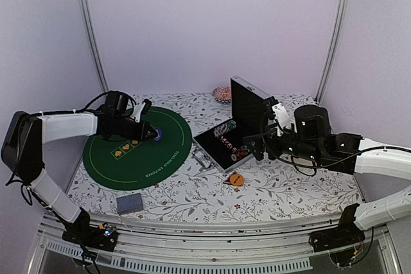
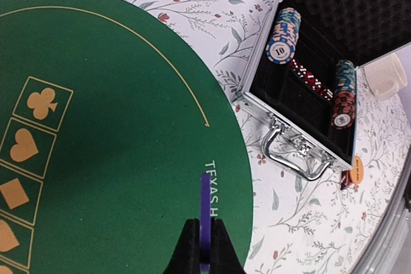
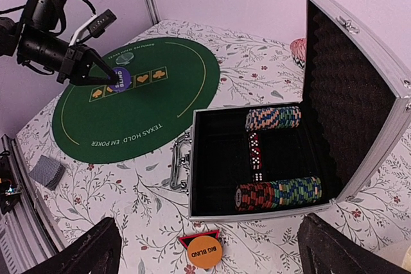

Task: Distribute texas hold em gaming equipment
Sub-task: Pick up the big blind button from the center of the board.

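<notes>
My left gripper is shut on a purple round button, held edge-on just above the green felt mat near its "TEXAS" lettering. From the right wrist view the same purple button reads "BLIND". My right gripper stands open and empty over the tablecloth, above the orange "BIG BLIND" button. Two rows of striped poker chips and red dice lie in the open silver case. A deck of grey-blue cards sits near the front left edge.
The case lid stands upright behind the right gripper. A pink-striped round thing is at the back. A cream mug stands beside the case. A red-edged black triangle lies under the orange button.
</notes>
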Action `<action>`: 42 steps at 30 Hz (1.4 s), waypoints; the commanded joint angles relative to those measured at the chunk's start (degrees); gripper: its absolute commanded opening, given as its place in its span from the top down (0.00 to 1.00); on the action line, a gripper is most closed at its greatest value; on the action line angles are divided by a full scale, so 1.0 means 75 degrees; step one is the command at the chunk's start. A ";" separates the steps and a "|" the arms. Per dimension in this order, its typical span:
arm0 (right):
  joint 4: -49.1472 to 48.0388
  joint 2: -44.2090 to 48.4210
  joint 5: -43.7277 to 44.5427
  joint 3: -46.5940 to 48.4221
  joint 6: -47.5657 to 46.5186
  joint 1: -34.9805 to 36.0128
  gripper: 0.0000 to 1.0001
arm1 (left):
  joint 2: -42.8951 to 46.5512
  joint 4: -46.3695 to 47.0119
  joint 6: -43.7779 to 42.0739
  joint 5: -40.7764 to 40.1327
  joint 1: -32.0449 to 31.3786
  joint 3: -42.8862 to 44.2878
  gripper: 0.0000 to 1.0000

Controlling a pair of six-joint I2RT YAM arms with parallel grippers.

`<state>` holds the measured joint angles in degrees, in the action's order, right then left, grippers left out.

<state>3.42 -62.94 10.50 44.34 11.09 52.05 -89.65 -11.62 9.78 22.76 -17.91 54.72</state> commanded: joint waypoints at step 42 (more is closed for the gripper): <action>0.4072 -0.6358 -0.0618 0.3847 0.1321 0.0396 0.28 | 0.0210 -0.0271 0.0348 -0.0409 0.0436 0.0274 1.00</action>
<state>31.88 -109.62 4.40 72.20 20.99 54.50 -89.60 -12.99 12.27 19.03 -15.09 55.24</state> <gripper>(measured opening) 0.725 0.024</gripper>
